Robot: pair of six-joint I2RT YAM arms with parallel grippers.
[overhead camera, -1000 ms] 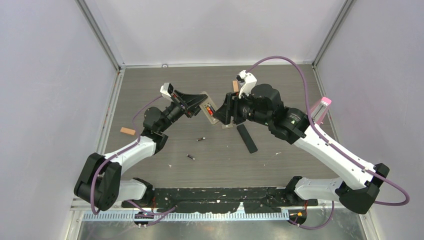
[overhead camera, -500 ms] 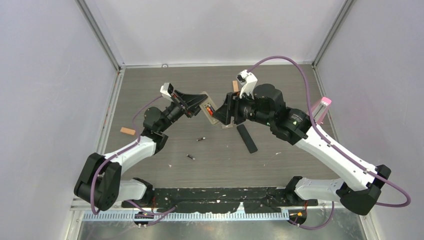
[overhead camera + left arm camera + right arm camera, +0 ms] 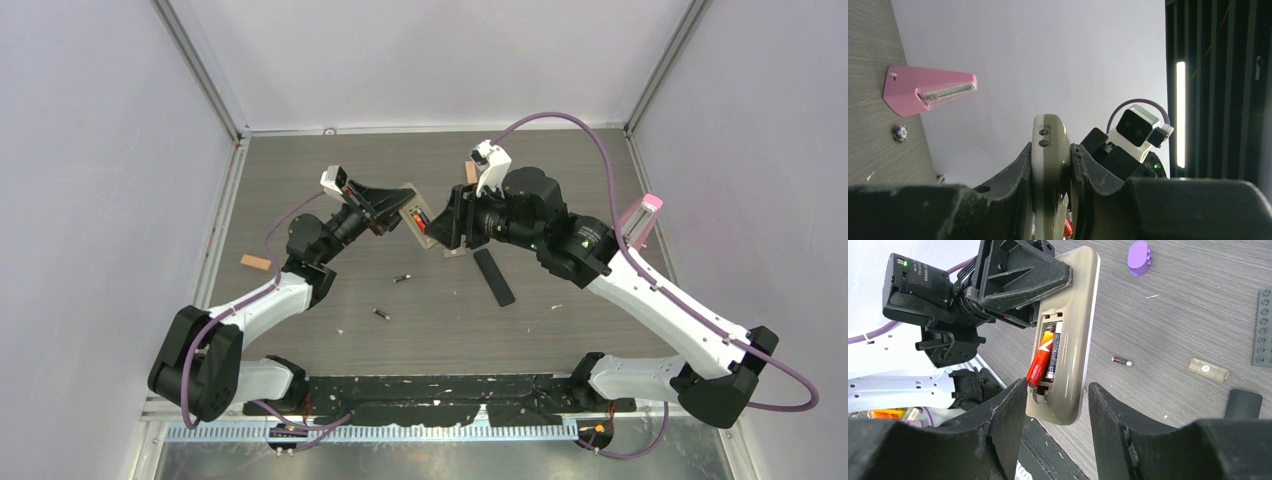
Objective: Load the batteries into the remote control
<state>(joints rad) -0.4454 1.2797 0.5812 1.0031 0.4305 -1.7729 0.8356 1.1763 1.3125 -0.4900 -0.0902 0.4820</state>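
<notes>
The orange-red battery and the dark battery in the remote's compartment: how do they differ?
Colour: the orange-red battery is bright, the dark battery is blackish with pale print. Pose: the orange-red battery lies slanted, its lower end out past the compartment's edge; the dark battery lies straight in its slot. Both are slim cells of similar length, side by side in the open remote.

The remote control (image 3: 1068, 340) is showing a plain beige shell. In its open compartment, an orange-red battery (image 3: 1039, 365) with white lettering is lying against a dark blue battery (image 3: 1053, 357). Right of the remote control, a loose black battery (image 3: 1122, 361) with an orange band is lying on the grey wood-grain table (image 3: 1173, 315). Above the remote control, a purple piece (image 3: 1139, 251) is lying on the table.
</notes>
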